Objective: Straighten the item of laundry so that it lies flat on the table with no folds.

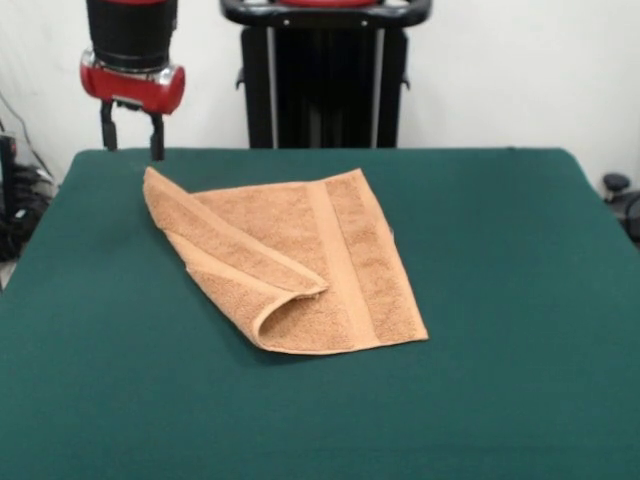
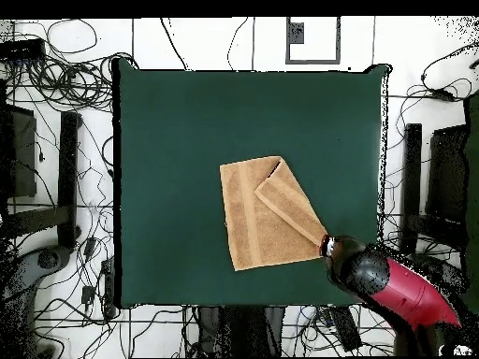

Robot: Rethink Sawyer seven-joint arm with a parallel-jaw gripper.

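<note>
The towel (image 1: 290, 265) lies mid-surface (image 1: 520, 300), one flap folded diagonally over it. The hand (image 1: 130, 128) hovers with fingers wide apart, empty, just above the towel's far corner; in the front view the fold's long axis runs from there toward 4 o'clock.

Towel on the table, one side folded over

The towel (image 1: 300, 265) sits mid-table (image 1: 500, 300); the gripper (image 1: 131, 130) hangs just behind its far left corner in the front view.
</note>
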